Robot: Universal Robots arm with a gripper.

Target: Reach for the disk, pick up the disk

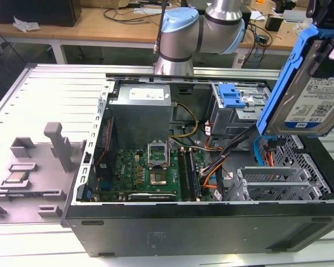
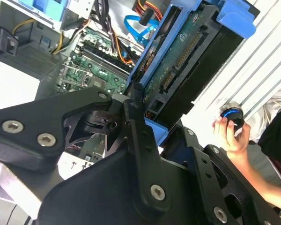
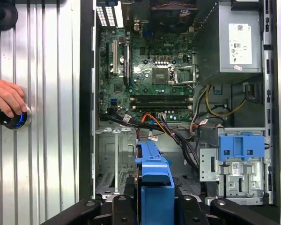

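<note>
The disk [image 1: 314, 105] hangs in the air above the open computer case [image 1: 211, 222], at the exterior view's right, tilted with its labelled face turned outward and its blue bracket [image 1: 284, 72] running up one long edge. It is clear of the case floor and of the grey drive cage [image 1: 234, 105] with the blue latch, which sits lower down and further back. I judge that it is held high like this so the bracket can clear the case walls and the bundle of cables [image 1: 234, 150] that crosses the interior.

The case lies on its side on the slatted metal worktop [image 1: 44, 94], motherboard [image 1: 150, 172] facing up, presumably so the arm can reach straight down into it.

In the second wrist view the pincer [image 2: 145, 122] is closed on the disk [image 2: 187, 61]: its black fingers [image 2: 136, 126] press against the bracket's end, with the drive's circuit-board side turned to the camera. In the first wrist view the bracket [image 3: 154, 183] stands edge-on between the black fingers.

Beside the case, a person's hand [image 3: 7, 96] rests on a round knob [image 3: 11, 119] on the worktop.
</note>
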